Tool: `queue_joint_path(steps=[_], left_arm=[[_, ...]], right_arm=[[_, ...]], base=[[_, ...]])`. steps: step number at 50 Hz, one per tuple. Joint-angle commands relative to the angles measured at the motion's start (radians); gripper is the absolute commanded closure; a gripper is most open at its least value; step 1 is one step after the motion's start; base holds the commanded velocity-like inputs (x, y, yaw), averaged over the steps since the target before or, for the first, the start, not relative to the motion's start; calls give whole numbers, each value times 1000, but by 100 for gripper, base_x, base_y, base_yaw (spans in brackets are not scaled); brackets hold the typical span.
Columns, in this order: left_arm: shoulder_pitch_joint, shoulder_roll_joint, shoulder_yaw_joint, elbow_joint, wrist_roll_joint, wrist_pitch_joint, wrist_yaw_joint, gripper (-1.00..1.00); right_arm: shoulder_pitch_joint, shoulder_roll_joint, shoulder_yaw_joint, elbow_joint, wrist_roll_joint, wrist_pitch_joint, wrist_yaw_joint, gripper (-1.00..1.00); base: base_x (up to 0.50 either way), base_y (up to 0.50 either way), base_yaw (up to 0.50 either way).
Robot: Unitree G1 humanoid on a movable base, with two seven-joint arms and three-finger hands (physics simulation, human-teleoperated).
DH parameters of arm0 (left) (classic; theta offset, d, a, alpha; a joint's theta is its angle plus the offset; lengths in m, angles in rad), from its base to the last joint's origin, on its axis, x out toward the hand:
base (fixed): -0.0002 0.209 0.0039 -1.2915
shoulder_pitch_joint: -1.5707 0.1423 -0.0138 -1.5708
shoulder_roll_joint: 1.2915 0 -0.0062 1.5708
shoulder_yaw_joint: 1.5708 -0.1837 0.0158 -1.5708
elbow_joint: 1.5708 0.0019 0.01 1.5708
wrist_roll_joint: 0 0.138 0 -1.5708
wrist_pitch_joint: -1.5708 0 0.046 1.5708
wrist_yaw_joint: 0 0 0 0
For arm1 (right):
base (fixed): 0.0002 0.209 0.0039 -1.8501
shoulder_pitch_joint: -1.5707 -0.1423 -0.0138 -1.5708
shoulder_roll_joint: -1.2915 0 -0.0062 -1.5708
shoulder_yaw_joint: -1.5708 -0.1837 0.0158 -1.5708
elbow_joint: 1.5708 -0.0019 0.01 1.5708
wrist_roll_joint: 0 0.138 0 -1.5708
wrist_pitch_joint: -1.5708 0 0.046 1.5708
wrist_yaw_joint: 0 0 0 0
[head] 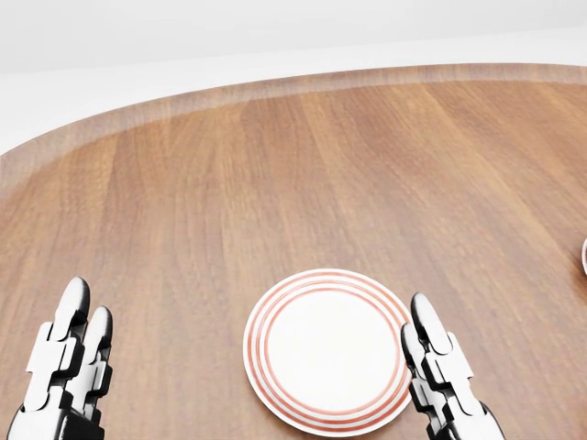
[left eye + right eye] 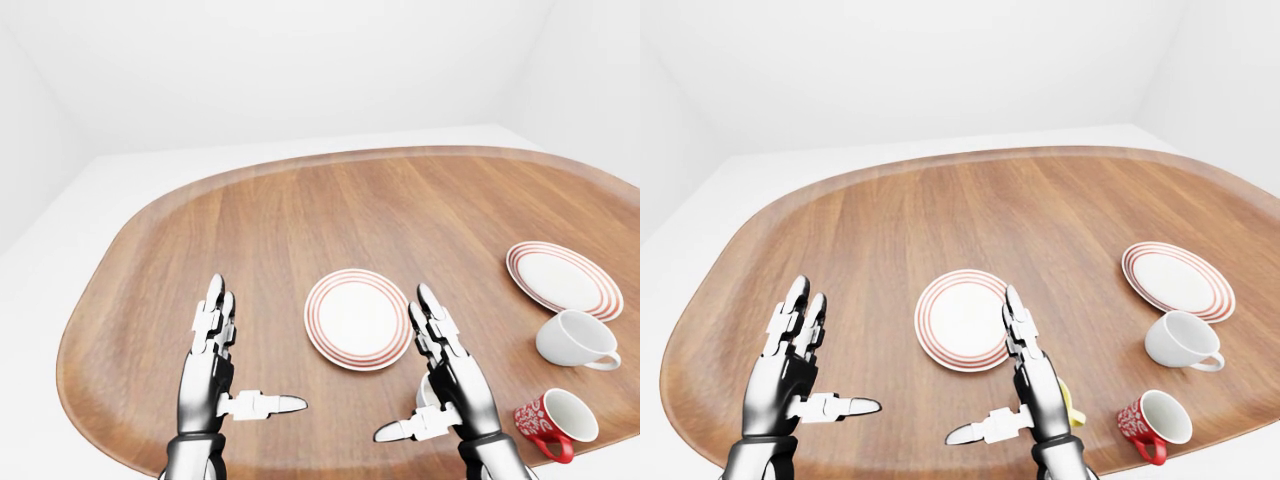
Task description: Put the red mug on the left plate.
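1. Near the left-eye view's bottom right corner, the red mug [image 2: 552, 421] stands upright on the wooden table [image 2: 300, 220].
2. Left plate [image 2: 357, 318] sits between both hands.
3. Left hand [image 2: 212, 370] and right hand [image 2: 450, 380] hover with fingers spread, holding nothing.

Wooden table [image 2: 300, 215], rounded oval outline, grain running toward top of the eye views, white floor all around. Directly on it: left plate [image 2: 358, 318], white with red rim rings, near centre, sitting flat. Right plate [image 2: 563, 279], same pattern, well apart toward right edge. White cup [image 2: 576, 339] just below right plate, standing upright, handle toward lower right. Red mug [image 2: 550, 421] below white cup, near table's bottom-right rim, also upright, mouth facing up. Small yellow item [image 2: 1072, 405], mostly hidden, between left plate and red mug.
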Motion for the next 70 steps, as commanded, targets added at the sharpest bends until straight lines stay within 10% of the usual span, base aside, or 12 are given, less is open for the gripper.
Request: queue_joint_path(steps=[1,12,13,15,20,33,40,55,70], left_arm=[[0,-1,0,-2,0,0,0,-100],[7,3,-6,-7,4,0,6,-100],[7,3,-6,-9,4,0,7,-100],[10,3,-10,-9,10,0,10,-100],[3,5,-11,-3,9,0,15,-100],[-2,8,-22,1,21,0,29,-100],[-11,10,-22,5,19,0,32,-100],[2,10,-15,-12,13,0,32,-100],[-16,11,-28,-9,31,0,41,-100]], right_arm=[[-3,-2,2,0,-3,0,-3,-100],[-75,22,-54,41,8,0,-28,-100],[-126,22,-74,66,-4,17,-14,-100],[-248,44,-140,128,-93,175,-61,-100],[-352,71,-223,54,-330,175,-133,-100],[-568,-168,-481,-101,-866,175,385,-100],[-490,-132,-612,-62,-1098,175,572,-100],[-240,-10,-855,203,-1009,175,572,-100],[-238,-126,-1119,507,-791,162,572,-100]], base=[[49,-12,0],[44,-9,0],[0,0,0],[0,0,0],[0,0,0],[0,0,0],[0,0,0],[0,0,0],[0,0,0]])
